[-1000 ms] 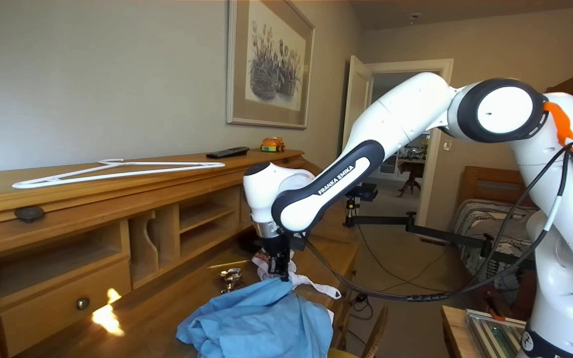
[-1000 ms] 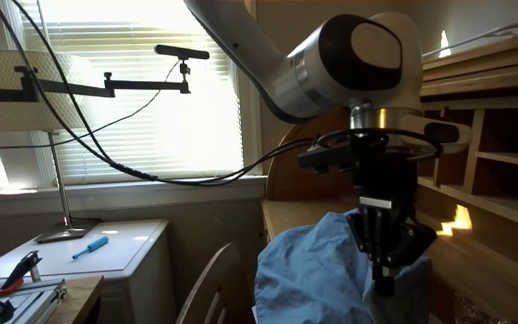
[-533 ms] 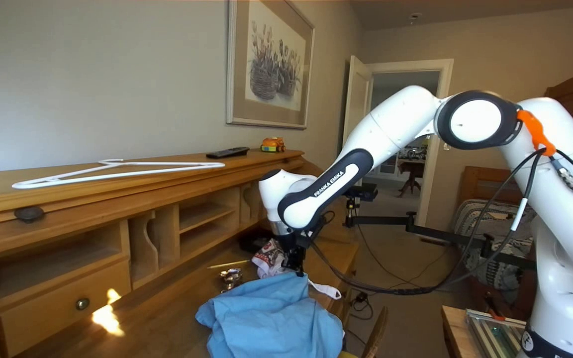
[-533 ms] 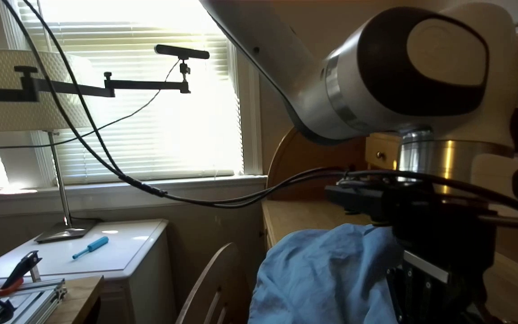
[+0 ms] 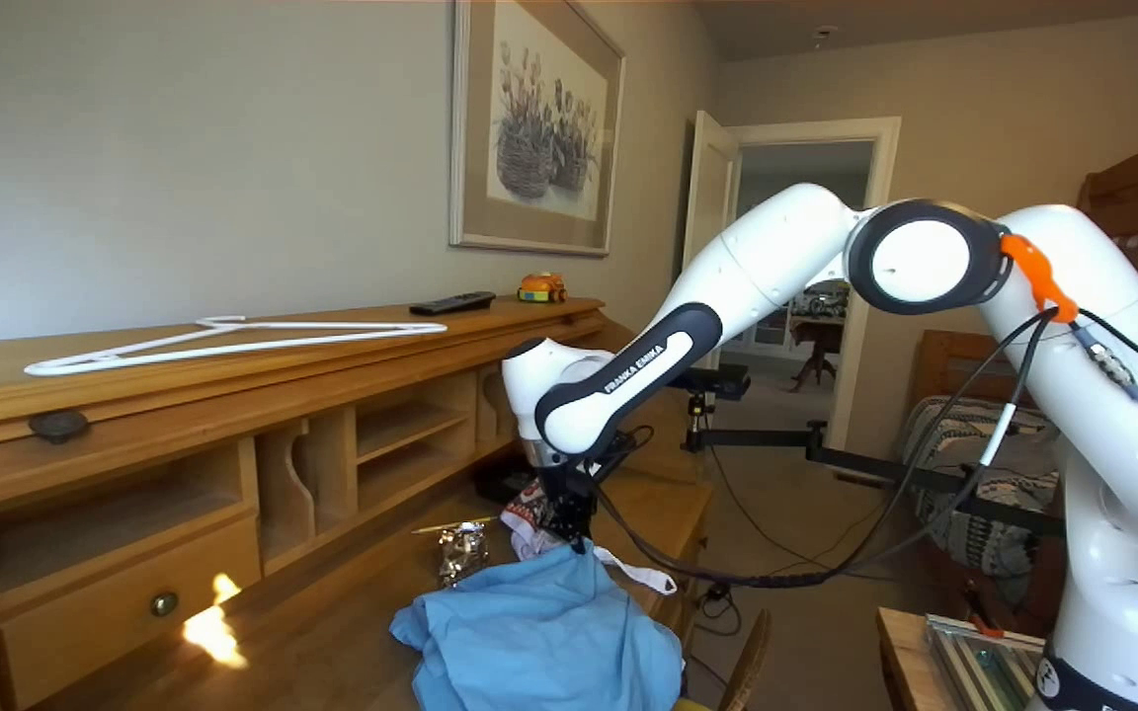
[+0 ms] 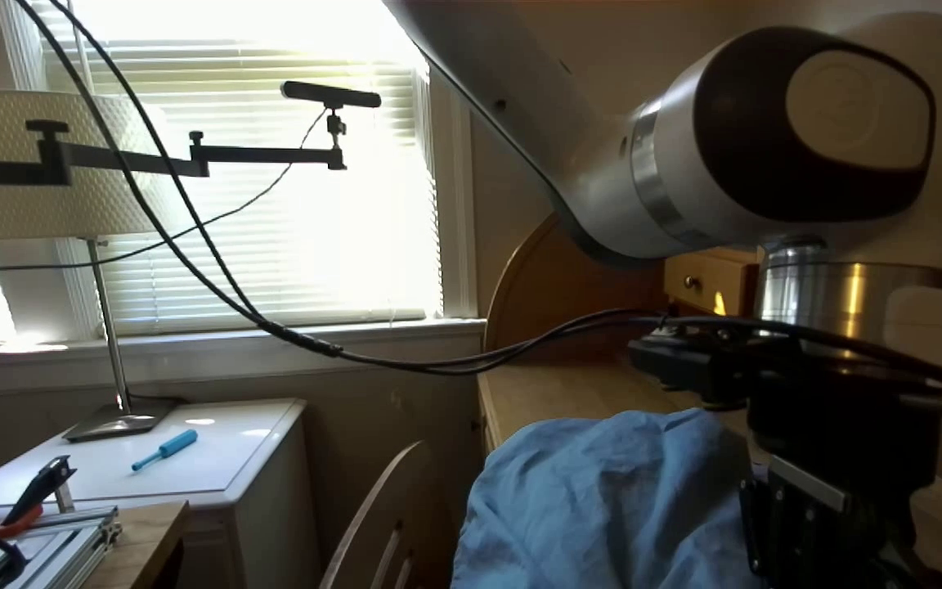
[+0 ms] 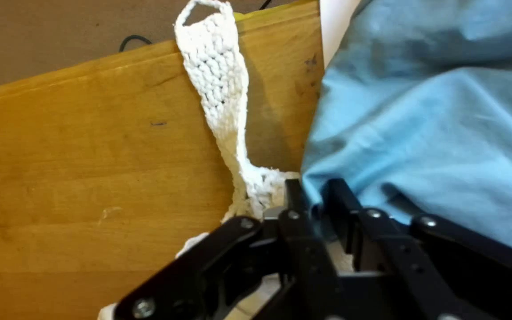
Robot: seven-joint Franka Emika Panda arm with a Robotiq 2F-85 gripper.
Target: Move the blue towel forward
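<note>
The blue towel (image 5: 539, 637) lies crumpled on the wooden desk (image 5: 322, 632), with one part drawn up to a peak. It also shows in an exterior view (image 6: 602, 499) and at the right of the wrist view (image 7: 438, 146). My gripper (image 5: 579, 545) points down at that peak. In the wrist view the gripper (image 7: 314, 193) has its fingers close together with a fold of the towel between them. In an exterior view the fingertips are cut off by the bottom edge.
A white crocheted strap (image 7: 216, 71) lies beside the gripper, joined to a patterned cloth (image 5: 527, 518). A shiny crumpled object (image 5: 463, 551) and a pencil (image 5: 426, 530) lie behind the towel. A chair (image 6: 389, 491) stands at the desk's edge. Desk cubbies (image 5: 411, 425) rise behind.
The gripper moved right with the towel in an exterior view, then slightly back left, its peak following. In the view facing the window, the arm came closer and further right.
</note>
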